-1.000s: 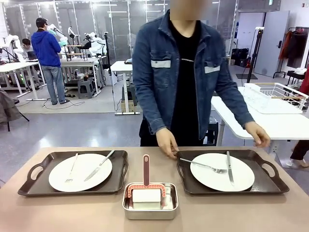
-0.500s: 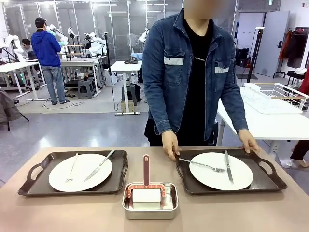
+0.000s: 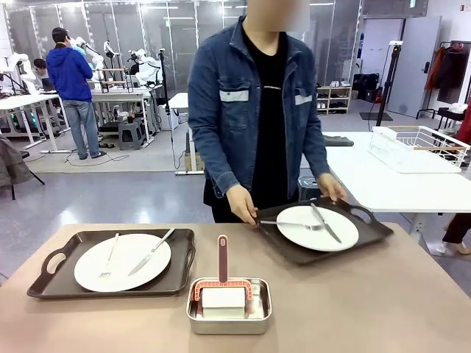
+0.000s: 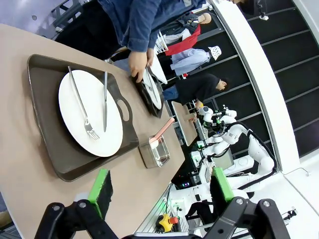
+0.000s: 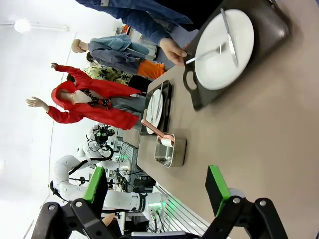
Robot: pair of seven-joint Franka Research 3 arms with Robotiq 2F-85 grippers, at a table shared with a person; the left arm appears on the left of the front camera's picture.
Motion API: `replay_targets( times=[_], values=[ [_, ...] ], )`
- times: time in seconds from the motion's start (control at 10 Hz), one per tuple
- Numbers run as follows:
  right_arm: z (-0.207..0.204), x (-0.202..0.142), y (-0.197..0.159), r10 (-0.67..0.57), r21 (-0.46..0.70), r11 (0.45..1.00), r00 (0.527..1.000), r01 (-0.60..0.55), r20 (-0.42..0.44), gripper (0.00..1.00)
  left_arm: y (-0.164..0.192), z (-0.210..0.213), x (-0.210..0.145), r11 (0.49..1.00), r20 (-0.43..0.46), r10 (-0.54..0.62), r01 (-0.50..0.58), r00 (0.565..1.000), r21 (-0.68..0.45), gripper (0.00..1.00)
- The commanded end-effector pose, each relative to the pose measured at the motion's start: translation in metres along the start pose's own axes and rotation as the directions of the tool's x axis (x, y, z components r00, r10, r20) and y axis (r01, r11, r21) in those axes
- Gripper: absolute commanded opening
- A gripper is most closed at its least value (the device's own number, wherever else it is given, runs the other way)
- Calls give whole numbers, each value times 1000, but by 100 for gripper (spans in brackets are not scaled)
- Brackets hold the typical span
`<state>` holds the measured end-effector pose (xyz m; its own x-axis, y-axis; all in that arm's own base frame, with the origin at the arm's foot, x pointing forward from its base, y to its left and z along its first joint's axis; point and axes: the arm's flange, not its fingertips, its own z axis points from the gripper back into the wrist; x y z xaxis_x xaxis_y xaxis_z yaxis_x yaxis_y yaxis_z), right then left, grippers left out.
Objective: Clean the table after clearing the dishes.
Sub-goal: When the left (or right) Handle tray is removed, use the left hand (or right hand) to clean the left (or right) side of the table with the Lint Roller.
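Two trays decide the coming move. From the front, the lifted tray (image 3: 283,254) is seen held at a tilt over the far part of the table (image 3: 383,309) by the person's hands (image 3: 243,207), one clamped on each short end, so that its long axis runs from hand to hand; a plate, fork and knife ride on it. The resting tray (image 3: 44,283) lies flat on the table, well apart from those hands, its long axis set across the table. A steel pan (image 3: 228,320) holding a handled cleaning block is placed between the two, nearer the robot. In the left wrist view, the left gripper (image 4: 160,185) is shown with fingers spread wide and nothing between them; the resting tray (image 4: 45,134) lies close ahead of it, the steel pan (image 4: 155,154) farther on. In the right wrist view, the right gripper (image 5: 155,186) is likewise spread and empty; the lifted tray (image 5: 199,102) lies ahead of it, the resting tray (image 5: 168,99) well beyond the steel pan (image 5: 169,149). The left arm is therefore judged the nearer to the tray left on the table.
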<state>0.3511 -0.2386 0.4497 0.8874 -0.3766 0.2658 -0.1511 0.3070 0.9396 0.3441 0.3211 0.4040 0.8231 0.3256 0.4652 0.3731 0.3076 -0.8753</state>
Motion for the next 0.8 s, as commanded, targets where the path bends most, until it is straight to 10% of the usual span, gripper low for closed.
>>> replay_targets(
  times=[0.0,0.7],
  values=[
    [1,-1,2,0,11,1000,1000,0,1,100,-2,2,-1,1000,1,1,-1,1000,-13,100],
    [1,-1,2,0,11,1000,1000,0,1,100,-2,2,-1,1000,1,1,-1,1000,-13,100]
  ],
)
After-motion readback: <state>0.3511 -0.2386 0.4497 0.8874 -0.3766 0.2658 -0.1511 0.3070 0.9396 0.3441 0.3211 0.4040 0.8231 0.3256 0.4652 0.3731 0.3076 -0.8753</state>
